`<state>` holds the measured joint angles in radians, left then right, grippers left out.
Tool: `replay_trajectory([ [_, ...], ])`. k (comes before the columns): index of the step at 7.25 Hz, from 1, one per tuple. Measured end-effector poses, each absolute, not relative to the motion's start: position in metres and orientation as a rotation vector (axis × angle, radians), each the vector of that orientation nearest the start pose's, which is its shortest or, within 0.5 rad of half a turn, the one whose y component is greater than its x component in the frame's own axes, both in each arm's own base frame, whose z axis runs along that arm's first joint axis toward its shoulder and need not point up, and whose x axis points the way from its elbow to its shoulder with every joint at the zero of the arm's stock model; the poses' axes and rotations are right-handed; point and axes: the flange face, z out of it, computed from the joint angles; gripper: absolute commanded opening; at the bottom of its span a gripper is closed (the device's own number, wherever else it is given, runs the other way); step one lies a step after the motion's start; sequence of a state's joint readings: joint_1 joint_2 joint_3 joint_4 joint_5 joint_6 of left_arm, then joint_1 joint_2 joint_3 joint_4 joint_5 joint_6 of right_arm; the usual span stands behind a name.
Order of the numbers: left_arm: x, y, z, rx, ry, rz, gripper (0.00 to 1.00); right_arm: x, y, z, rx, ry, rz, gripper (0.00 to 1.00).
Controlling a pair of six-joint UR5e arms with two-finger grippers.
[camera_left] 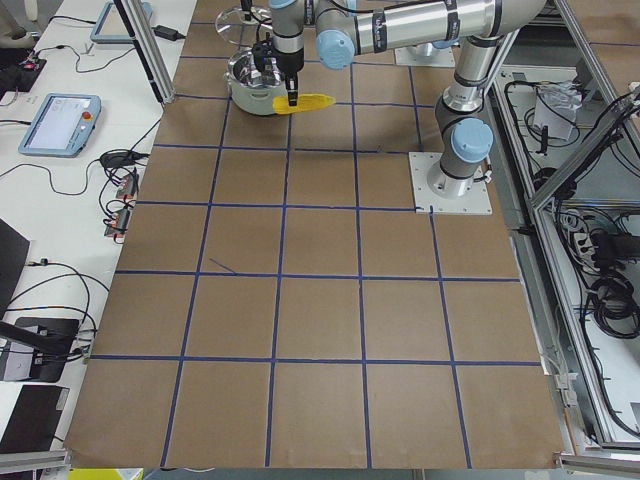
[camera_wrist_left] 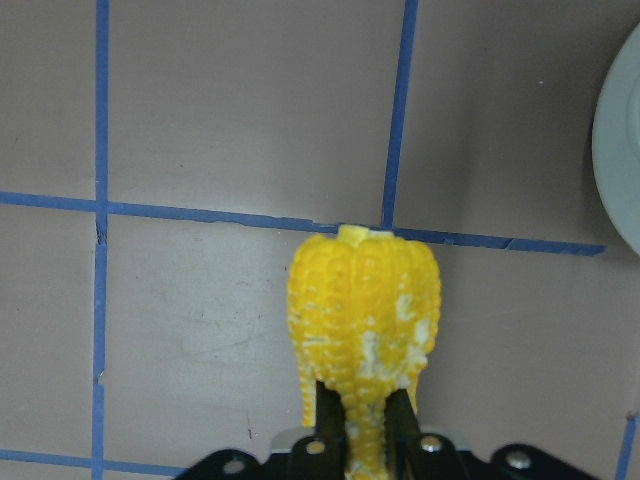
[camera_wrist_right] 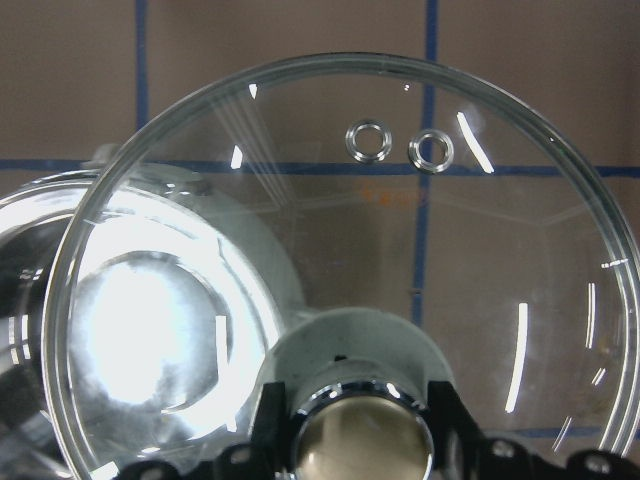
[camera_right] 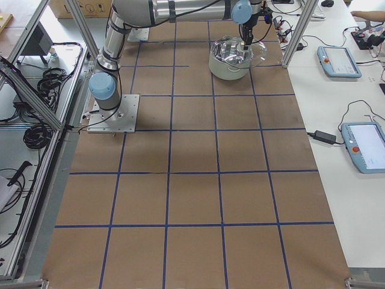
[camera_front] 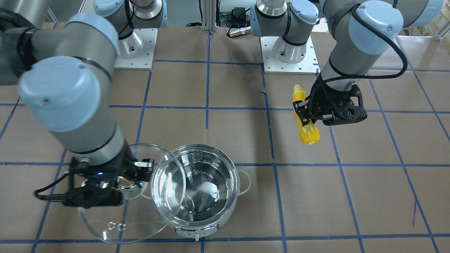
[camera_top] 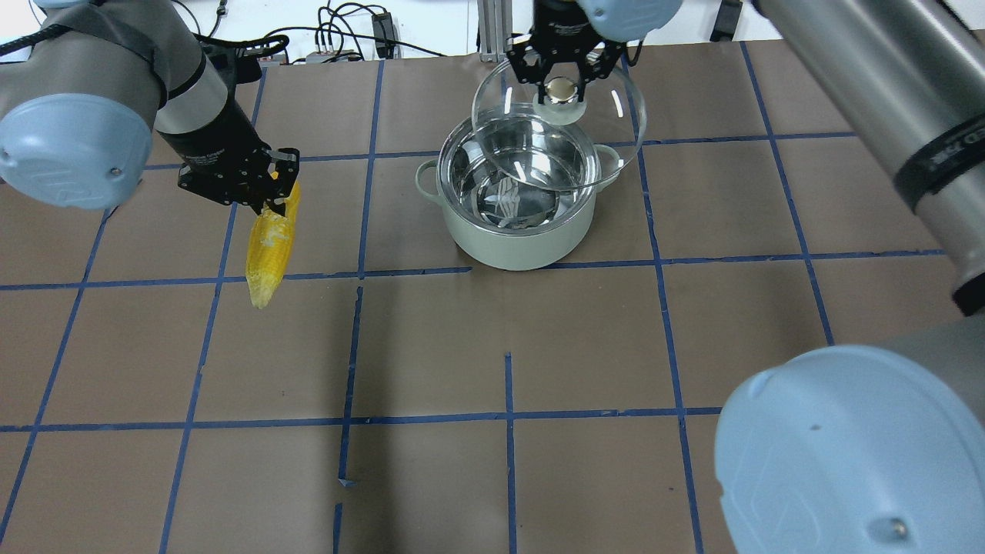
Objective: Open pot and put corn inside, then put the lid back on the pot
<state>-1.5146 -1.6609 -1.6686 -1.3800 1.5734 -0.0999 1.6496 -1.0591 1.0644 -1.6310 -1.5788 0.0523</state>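
Overhead exterior: right gripper [camera_top: 565, 83] pinches clear glass lid [camera_top: 616, 135] aside, baring grey-green steel pot [camera_top: 523, 240] for yellow corn cob [camera_top: 269, 246] pinched in left gripper [camera_top: 275, 190].

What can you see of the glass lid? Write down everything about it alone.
The lid is a round, clear glass dome with two small ringed vent holes near one edge and a shiny metal knob on a pale base at centre. It is off the pot, held to one side, overlapping only part of the open mouth. The right hand is shut on the knob; nothing else visibly holds it.
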Motion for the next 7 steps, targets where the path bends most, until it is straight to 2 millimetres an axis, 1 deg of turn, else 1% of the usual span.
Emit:
replay_trajectory([
  [1,-0.117,-0.534,0.416,-0.273,3.128,-0.044,0.11,0.145,-0.700,0.438,-0.040,3.148,-0.076,0.15],
  [2,-0.141,-0.535,0.423,-0.263,3.126,-0.082,0.11,0.111,-0.706,0.435,-0.031,3.150,-0.064,0.15],
  [3,-0.166,-0.540,0.426,-0.269,3.128,-0.103,0.11,0.090,-0.709,0.433,-0.022,3.150,-0.056,0.16],
  [4,-0.194,-0.550,0.427,-0.288,3.131,-0.119,0.11,0.079,-0.711,0.431,-0.017,3.150,-0.049,0.16],
  [5,-0.227,-0.564,0.429,-0.298,3.136,-0.138,0.11,0.075,-0.712,0.428,-0.014,3.150,-0.043,0.16],
  [6,-0.262,-0.582,0.427,-0.300,3.143,-0.155,0.11,0.073,-0.712,0.427,-0.013,3.150,-0.041,0.16],
  [7,-0.294,-0.599,0.422,-0.299,3.149,-0.167,0.11,0.072,-0.712,0.427,-0.012,3.151,-0.040,0.16],
])
